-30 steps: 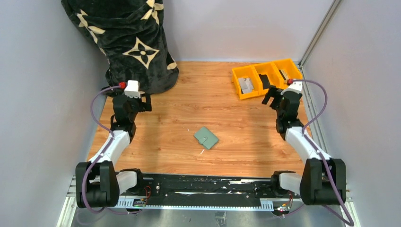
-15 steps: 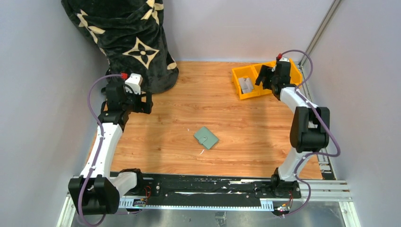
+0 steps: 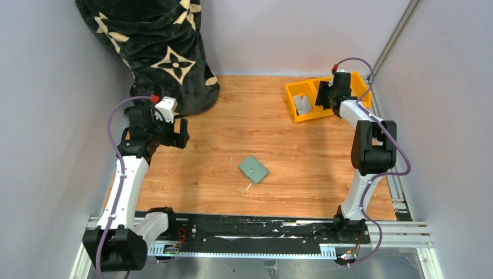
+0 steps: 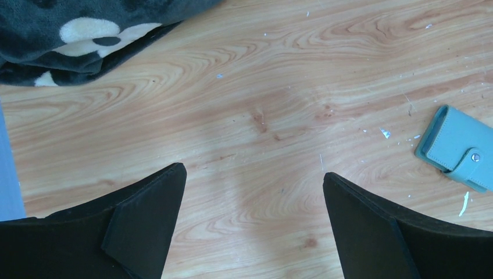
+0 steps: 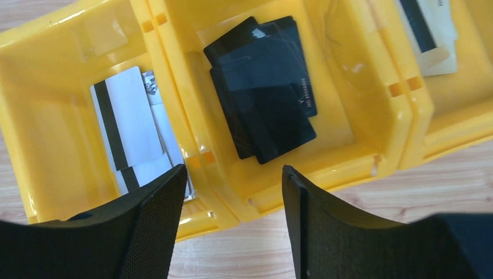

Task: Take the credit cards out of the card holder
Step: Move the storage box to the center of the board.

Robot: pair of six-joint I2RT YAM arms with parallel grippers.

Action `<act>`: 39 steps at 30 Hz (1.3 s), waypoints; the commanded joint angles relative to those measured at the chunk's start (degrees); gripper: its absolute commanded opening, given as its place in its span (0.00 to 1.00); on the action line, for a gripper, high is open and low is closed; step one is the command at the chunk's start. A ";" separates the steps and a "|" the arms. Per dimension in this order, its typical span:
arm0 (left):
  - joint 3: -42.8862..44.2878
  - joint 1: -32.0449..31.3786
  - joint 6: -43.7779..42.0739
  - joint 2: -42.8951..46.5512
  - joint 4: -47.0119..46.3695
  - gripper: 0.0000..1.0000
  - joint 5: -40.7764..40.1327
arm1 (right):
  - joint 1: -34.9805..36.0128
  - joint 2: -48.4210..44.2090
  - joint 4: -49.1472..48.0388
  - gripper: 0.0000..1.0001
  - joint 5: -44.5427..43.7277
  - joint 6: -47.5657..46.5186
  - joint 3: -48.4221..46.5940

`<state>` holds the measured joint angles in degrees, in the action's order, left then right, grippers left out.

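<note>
The sage-green card holder (image 3: pixel 253 169) lies shut, snap tab fastened, on the wooden table mid-way between the arms. It also shows at the right edge of the left wrist view (image 4: pixel 459 146). No cards show in it. White credit cards with a dark stripe (image 5: pixel 125 125) lie in the left compartment of the yellow tray, and pale striped cards (image 5: pixel 430 29) in the right one. My left gripper (image 3: pixel 179 129) (image 4: pixel 253 174) is open and empty, above bare wood left of the holder. My right gripper (image 3: pixel 321 96) (image 5: pixel 234 171) is partly closed and empty, above the tray's near wall.
The yellow three-compartment tray (image 3: pixel 302 119) (image 5: pixel 256 195) stands at the back right, with black cards (image 5: pixel 261 87) in its middle compartment. A black patterned blanket (image 3: pixel 157 52) (image 4: pixel 70 35) is heaped at the back left. Grey walls close in both sides.
My right arm has reached down and back, bringing its gripper from the tray's front edge to over it. My left gripper has shifted slightly lower in the top view.
</note>
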<state>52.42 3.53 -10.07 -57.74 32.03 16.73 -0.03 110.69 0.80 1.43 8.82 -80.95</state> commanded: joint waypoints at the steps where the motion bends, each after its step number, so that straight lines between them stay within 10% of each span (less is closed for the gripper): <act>1: 2.21 0.16 -0.24 -0.57 1.75 1.00 0.41 | 2.82 1.84 0.27 0.63 -0.06 -3.02 -1.74; 20: 2.55 0.21 0.28 2.80 2.30 1.00 2.05 | 11.31 -1.19 0.67 0.01 -4.53 -1.81 2.06; 39: 1.36 0.16 0.88 8.00 3.06 1.00 6.34 | 40.53 -9.80 5.18 0.00 -32.27 20.99 12.74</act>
<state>53.47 3.53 -9.41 -50.74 34.11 21.15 34.24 100.95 6.04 -21.96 23.62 -68.16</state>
